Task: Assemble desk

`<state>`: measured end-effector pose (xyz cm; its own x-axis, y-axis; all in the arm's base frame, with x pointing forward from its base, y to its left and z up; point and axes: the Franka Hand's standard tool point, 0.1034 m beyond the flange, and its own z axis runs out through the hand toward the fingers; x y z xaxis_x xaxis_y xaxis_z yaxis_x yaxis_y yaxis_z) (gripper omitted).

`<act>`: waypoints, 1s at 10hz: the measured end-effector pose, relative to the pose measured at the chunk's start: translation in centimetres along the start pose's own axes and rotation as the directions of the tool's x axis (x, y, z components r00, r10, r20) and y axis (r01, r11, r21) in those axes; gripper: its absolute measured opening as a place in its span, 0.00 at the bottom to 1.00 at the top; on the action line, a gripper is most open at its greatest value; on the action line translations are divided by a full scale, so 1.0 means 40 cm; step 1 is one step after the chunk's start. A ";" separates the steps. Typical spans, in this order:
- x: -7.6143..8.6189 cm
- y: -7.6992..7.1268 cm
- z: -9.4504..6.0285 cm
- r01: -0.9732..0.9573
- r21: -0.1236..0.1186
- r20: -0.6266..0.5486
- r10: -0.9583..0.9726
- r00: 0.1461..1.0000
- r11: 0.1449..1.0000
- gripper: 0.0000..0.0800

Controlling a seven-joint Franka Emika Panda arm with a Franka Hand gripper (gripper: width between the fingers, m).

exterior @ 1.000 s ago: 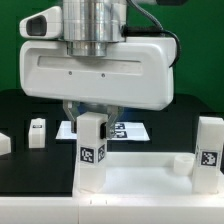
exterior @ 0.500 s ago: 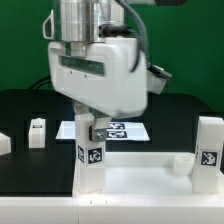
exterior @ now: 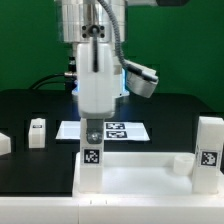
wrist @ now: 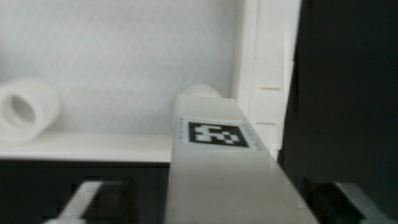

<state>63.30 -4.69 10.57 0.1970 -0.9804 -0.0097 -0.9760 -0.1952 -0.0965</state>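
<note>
The white desk top (exterior: 140,175) lies flat at the front. One tagged white leg (exterior: 92,158) stands upright in its corner on the exterior view's left. My gripper (exterior: 92,130) comes straight down over that leg and is opening around its upper end. In the wrist view the leg (wrist: 222,160) runs between my two fingers (wrist: 80,200), with my gripper (wrist: 210,205) around it. A round socket (wrist: 22,108) shows across the desk top (wrist: 125,60) from it. A second tagged leg (exterior: 209,150) stands at the corner on the exterior view's right, next to a round socket (exterior: 181,163).
The marker board (exterior: 125,130) lies on the black table behind the leg between my fingers. A loose white leg (exterior: 37,132) stands on the exterior view's left, and another white piece (exterior: 4,143) is cut off by the edge there. A green wall is behind.
My wrist has turned about a quarter turn over the leg. The leg has turned with it and sits slightly lower in the desk top.
</note>
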 end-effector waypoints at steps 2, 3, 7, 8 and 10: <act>-0.011 -0.002 -0.002 0.362 0.003 0.002 -0.362 0.932 0.932 0.76; -0.020 -0.002 -0.003 0.421 -0.002 0.003 -0.421 0.907 0.907 0.80; -0.011 0.001 -0.002 0.697 -0.021 -0.004 -0.697 0.717 0.717 0.81; -0.011 -0.001 -0.004 0.831 -0.043 -0.006 -0.832 0.555 0.555 0.81; -0.001 -0.005 -0.007 0.956 -0.051 -0.008 -0.958 0.287 0.287 0.81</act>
<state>63.45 -4.61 10.86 0.9906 -0.0950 0.0981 -0.0968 -0.9952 0.0139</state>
